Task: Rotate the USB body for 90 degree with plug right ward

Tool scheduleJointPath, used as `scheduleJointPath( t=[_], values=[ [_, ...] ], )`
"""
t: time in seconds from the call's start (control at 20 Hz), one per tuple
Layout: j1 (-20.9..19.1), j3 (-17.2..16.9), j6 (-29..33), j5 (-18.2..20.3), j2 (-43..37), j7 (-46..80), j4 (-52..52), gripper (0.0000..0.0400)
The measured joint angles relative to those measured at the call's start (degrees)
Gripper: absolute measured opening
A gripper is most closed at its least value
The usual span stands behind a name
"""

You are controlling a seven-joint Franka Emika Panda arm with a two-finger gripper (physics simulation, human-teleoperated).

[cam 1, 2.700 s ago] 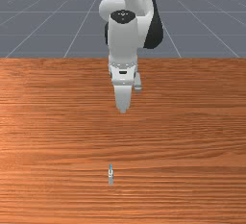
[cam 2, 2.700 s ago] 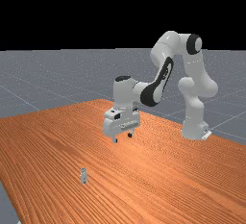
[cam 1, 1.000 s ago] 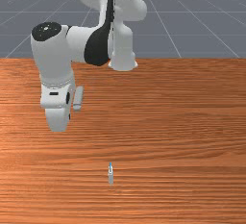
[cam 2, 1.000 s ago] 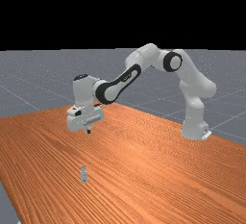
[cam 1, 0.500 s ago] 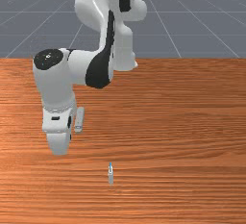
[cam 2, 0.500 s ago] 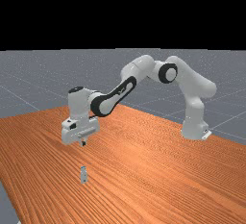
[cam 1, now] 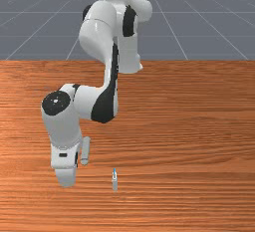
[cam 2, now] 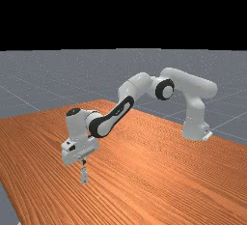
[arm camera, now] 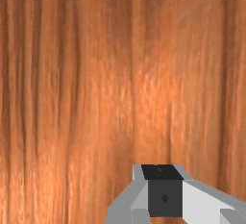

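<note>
In the far view, the gripper (cam 2: 84, 162) points down with its fingertips together. They appear just above the small USB body (cam 2: 84, 175). The front view has the hand (cam 1: 63, 169) clearly to the left of the USB body (cam 1: 114, 180), apart from it and seen edge-on. There the USB body is slim, pale grey and white, with a light blue end directed toward the arm's base. Dark fingertips of the gripper (arm camera: 163, 189) meet at the bottom of the wrist view, with bare wood around them. Their exact height over the table is hard to judge.
The orange-brown table (cam 1: 199, 126) extends around the hand and the USB body. Its near left edge crosses the lower left of the far view. The arm's base (cam 2: 195, 130) stands at the far view's right.
My hand has travelled to the front view's left, then down and toward the front view's bottom. Its fingers, apart 2.7 s ago, are now together. The USB body has not visibly moved.
</note>
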Motion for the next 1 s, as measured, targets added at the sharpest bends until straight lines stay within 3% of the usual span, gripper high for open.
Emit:
scheduleJointPath(
  t=[0.15,0.2,0.25,0.5,1.0],
  values=[
    [0.0,0.0,-0.3,0.0,1.2,0.0,2.1,0.0],
    [-0.1,0.0,-3.5,-0.1,4.2,0.1,8.0,0.0],
    [0.0,0.1,2.6,0.2,-0.5,-0.1,-1.2,0.0003],
    [0.3,-0.1,-0.1,0.6,4.2,2.7,7.4,0.0],
    [5.5,0.3,4.1,0.6,-1.0,8.0,-2.1,0.0]
  ],
)
